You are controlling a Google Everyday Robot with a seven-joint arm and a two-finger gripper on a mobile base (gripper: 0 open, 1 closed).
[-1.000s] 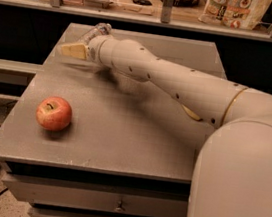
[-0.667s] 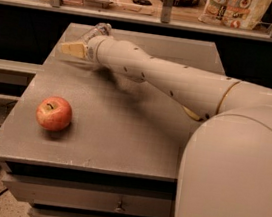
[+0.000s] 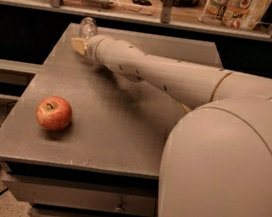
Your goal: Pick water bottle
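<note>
The water bottle [image 3: 88,25] is showing as a small, clear, glinting shape with a rounded top. It is rising at the far edge of the tabletop [image 3: 111,142], well beyond the apple [image 3: 54,113] and slightly to the apple's right. The claw [image 3: 79,45] is sitting just under the bottle, equally far beyond the apple and overlapping the bottle's lower part in view; I cannot tell whether it is gripping. Compared with a second ago, the bottle is poking up higher above the arm's tip instead of lying low behind it, while the apple is staying put
</note>
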